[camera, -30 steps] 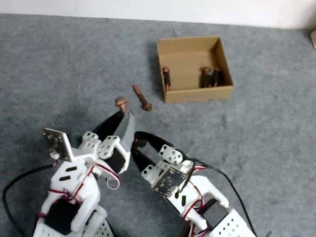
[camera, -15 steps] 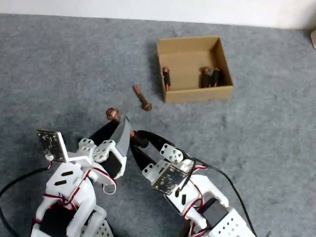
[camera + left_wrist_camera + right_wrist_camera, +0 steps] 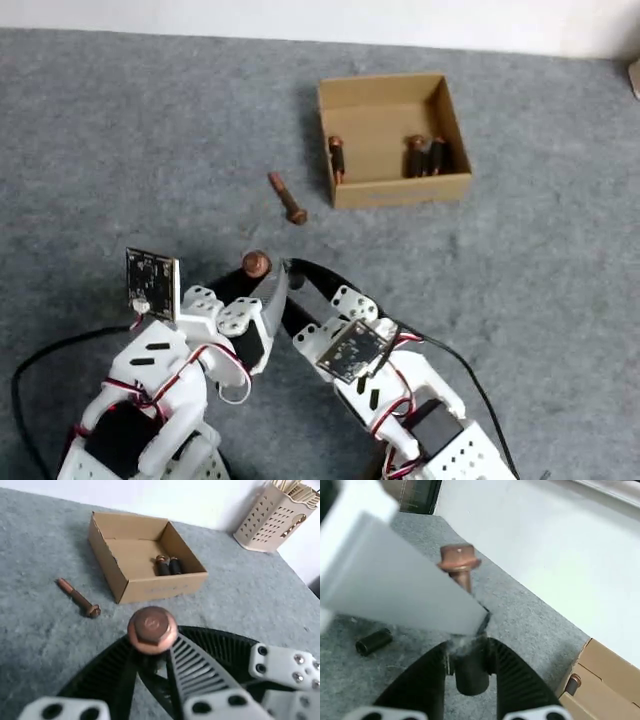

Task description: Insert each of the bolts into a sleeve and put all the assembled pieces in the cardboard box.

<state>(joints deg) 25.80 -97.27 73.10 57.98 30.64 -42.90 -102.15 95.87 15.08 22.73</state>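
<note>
Left gripper [image 3: 150,656]: closed on a copper-coloured bolt [image 3: 151,629], clamped on the shank just under the flanged head, with the head uppermost and the bolt close to upright.

Right gripper [image 3: 470,661]: closed on a dark sleeve [image 3: 470,676], held between its black fingers directly below that bolt. The two grippers meet tip to tip in front of the arms. A white finger of the left gripper crosses the lower shank, so I cannot tell whether the bolt tip has entered the sleeve.

A second bolt [image 3: 287,198] lies flat on the grey carpet [image 3: 150,130], between the grippers and the cardboard box [image 3: 400,190], near the box's left front corner but not touching it. A spare sleeve [image 3: 374,641] lies on its side on the carpet over on the left arm's side.

The box sits open-topped beyond the arms. It contains three assembled pieces [image 3: 337,158]: one against the left wall and two side by side near the right front corner.

A beige perforated holder [image 3: 272,515] with sticks in it stands farther back, beyond the box.
</note>
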